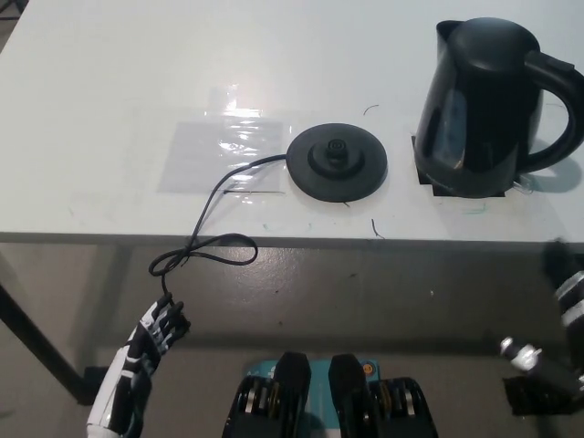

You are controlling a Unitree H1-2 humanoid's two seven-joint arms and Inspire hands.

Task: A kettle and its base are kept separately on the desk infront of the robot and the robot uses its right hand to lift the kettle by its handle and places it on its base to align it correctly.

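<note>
The black kettle [484, 100] stands upright at the desk's right, its handle [561, 109] pointing right. Its round black base [338, 162] lies flat near the middle of the desk, a hand's width left of the kettle and apart from it. The base's cord [205, 246] runs left and hangs in a loop over the front edge. My black right hand [568, 297] shows only partly at the right edge, below the desk edge and well short of the kettle. My white left hand [157, 333] rests low at the lower left, under the hanging cord, holding nothing.
A clear plastic sheet [224, 151] lies taped on the white desk [109, 82] left of the base. Black tape marks [422, 173] frame the kettle's spot. The desk's front edge [365, 242] runs across the picture's middle, with the floor below.
</note>
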